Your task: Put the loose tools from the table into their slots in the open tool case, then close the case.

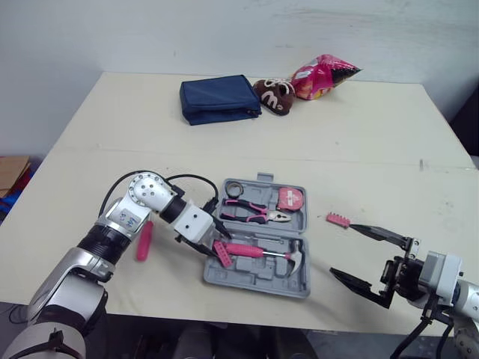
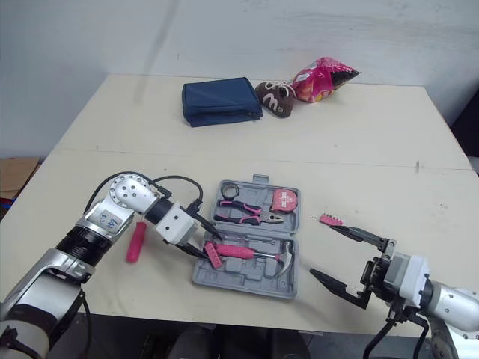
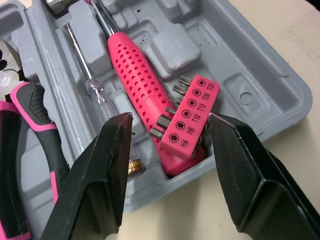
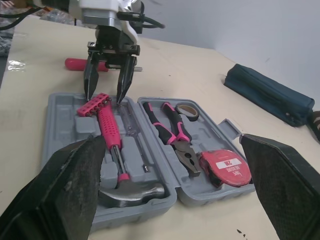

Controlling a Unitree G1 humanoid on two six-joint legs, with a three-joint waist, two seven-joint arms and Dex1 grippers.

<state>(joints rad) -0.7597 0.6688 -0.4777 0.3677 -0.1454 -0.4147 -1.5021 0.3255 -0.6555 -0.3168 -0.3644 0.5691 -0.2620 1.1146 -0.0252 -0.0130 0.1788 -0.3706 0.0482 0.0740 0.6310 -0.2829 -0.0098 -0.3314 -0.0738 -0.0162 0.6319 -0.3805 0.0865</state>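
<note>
2 jaws of the left gripper (image 3: 170, 122) stand partly open, flanking the bit holder (image 3: 190, 115).

The pink bit holder (image 3: 192, 117), lying at the left end of the grey tool case (image 3: 260, 75) across a pink handle, carries a row of raised size marks, one beside each bit: H4, H6, T10, T15, T20, and a last one that looks like T25. The red tape measure (image 4: 227, 167) in the case's right rear corner has a white label with dark print too small to read. The brown shoe (image 1: 275, 95) near the table's (image 1: 112, 112) far edge shows a white letter m
</note>
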